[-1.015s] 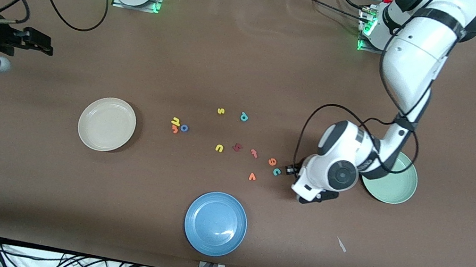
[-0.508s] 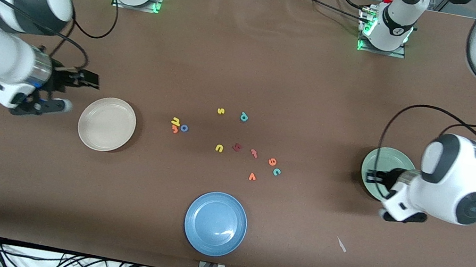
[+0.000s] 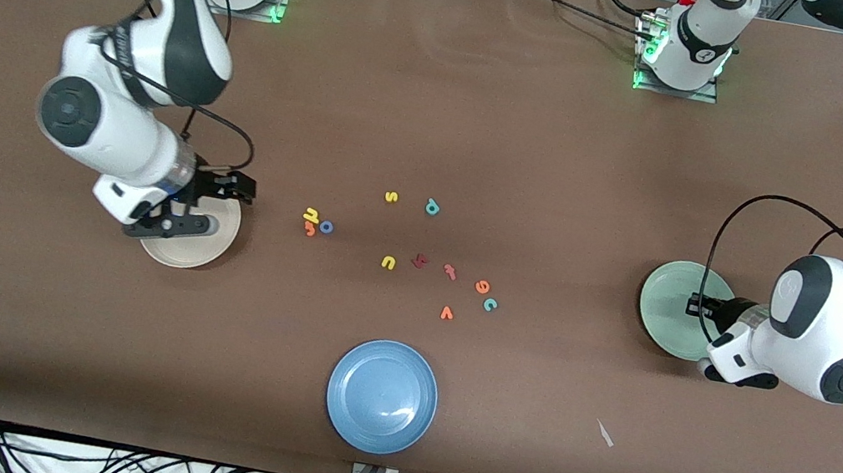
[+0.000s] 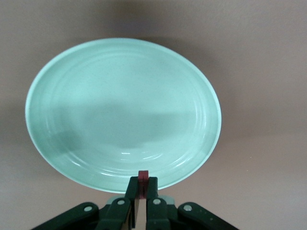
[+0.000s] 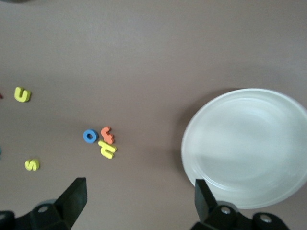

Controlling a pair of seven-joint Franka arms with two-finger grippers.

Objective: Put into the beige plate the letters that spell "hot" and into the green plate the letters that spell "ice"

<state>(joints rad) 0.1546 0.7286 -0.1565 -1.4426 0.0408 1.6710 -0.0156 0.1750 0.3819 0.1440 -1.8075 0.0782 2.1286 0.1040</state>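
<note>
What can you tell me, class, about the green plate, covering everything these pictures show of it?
The green plate is round, pale mint, smooth and glossy with a raised rim and faint rings inside. It sits flat on the brown table toward the left arm's end, and nothing lies in it. The left gripper hangs over its rim, shut on a small dark red piece, and partly covers it in the front view. Nothing is seen touching the plate but the table.

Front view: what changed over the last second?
The left gripper, shut on the maroon i, swung from beside the teal c to over the green plate. The right gripper, open, came in from the table's edge to over the beige plate. Loose letters and all three plates stayed put.
</note>
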